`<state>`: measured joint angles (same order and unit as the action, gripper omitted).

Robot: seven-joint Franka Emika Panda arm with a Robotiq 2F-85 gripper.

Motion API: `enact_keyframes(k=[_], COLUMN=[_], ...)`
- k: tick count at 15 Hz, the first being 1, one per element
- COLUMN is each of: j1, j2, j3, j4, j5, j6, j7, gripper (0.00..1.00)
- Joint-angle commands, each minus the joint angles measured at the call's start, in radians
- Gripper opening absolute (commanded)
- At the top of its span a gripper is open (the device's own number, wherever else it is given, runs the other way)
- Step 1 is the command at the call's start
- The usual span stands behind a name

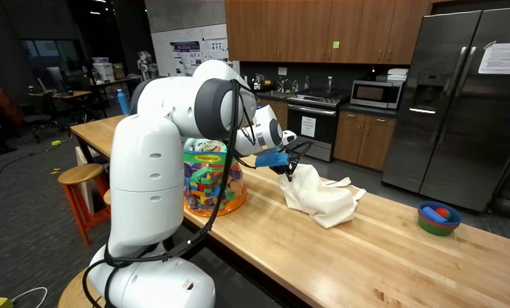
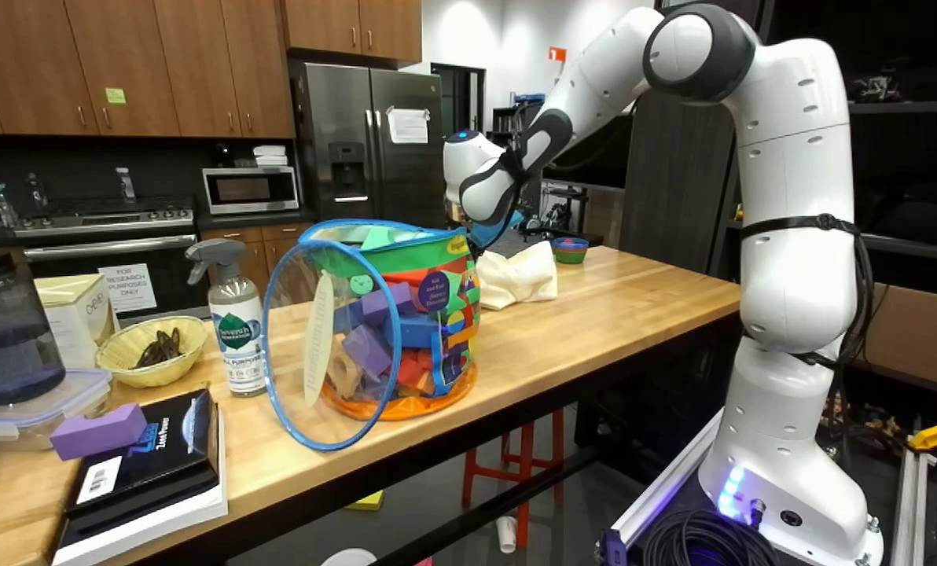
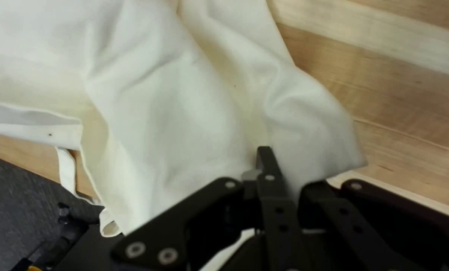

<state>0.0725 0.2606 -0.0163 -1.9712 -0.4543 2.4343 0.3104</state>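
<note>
The claw (image 1: 288, 172) is clenched on a fold of a cream cloth bag (image 1: 321, 194), which slumps in creases on the counter (image 1: 366, 256), its straps lying loose. Near the bag stands a clear tub (image 2: 429, 258) of colourful blocks; in an exterior view it hides the claw, and its blue-rimmed lid (image 2: 319, 338) stands open on edge beside it. Well apart, on the bag's opposite side, nested bowls (image 1: 435, 229) hold a blue item and a red one. Past the tub are a spray bottle (image 2: 237, 338), a pale yellow basket (image 2: 193, 342) with dark pieces, and a purple block (image 2: 99, 431) at the corner of a black book (image 2: 146, 472).

The counter is pale striped wood. Beyond it are a stove (image 1: 312, 147), a microwave (image 1: 372, 95), a steel refrigerator (image 1: 417, 128) and brown cabinets (image 1: 302, 30).

The tub reads "Imaginarium", the bottle "Seventh Generation", and a sheet (image 2: 129, 288) on the oven door "For research purposes only". The refrigerator's paper (image 1: 505, 58) is too small to read.
</note>
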Motion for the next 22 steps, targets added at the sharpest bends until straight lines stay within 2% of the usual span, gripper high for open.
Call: enact_keyframes(k=[1, 6, 10, 16, 22], j1=[0.027, 0.021, 0.01, -0.024, -0.121], j2=[0.016, -0.042, -0.104, -0.276, -0.43], j3=[0.023, 0.054, 0.024, -0.051, -0.044], j4=[0.025, -0.061, -0.165, -0.401, -0.591], j5=[0.059, 0.215, 0.262, 0.155, 0.046], j6=[-0.011, 0.006, 0.022, 0.035, 0.007], j7=[-0.074, -0.124, -0.073, 0.134, 0.317], gripper=[0.01, 0.01, 0.01, 0.01, 0.01])
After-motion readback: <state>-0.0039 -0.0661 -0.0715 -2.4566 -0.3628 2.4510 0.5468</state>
